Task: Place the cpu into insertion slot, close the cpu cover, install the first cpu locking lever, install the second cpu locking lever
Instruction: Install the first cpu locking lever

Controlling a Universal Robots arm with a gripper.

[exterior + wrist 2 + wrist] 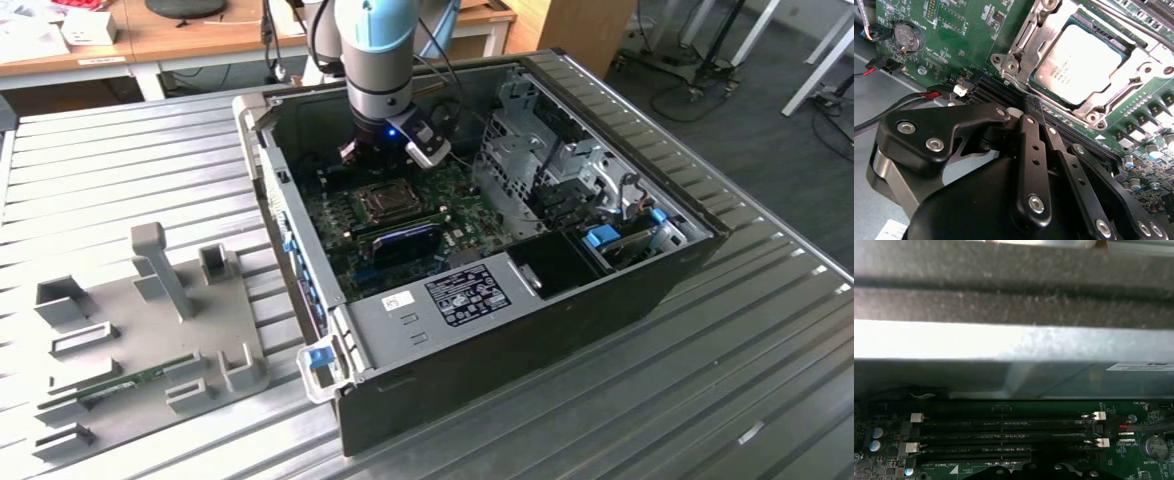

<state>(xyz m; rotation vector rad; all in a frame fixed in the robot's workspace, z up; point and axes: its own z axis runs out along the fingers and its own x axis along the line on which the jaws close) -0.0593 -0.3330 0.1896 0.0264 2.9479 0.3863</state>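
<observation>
As I look into the open computer case [534, 340], its walls box the arm [374, 40] in, with the drive cage [534, 145] just beside it on the exterior view's right. The arm stands upright, and the gripper [1033, 107] is low over the memory slots [1004, 432], fingers pressed together, empty. The cpu [1086, 55] sits in its socket, the cpu cover [1024, 35] down around it.

This looks like a robotics lab or workshop. A grey-and-blue jointed robot arm [378, 50] reaches into an open black desktop computer case [534, 330] on a ribbed silvery metal worktop [120, 160]. A grey plastic fixture plate [147, 330] lies beside it, and light wooden desks [200, 40] stand behind.
</observation>
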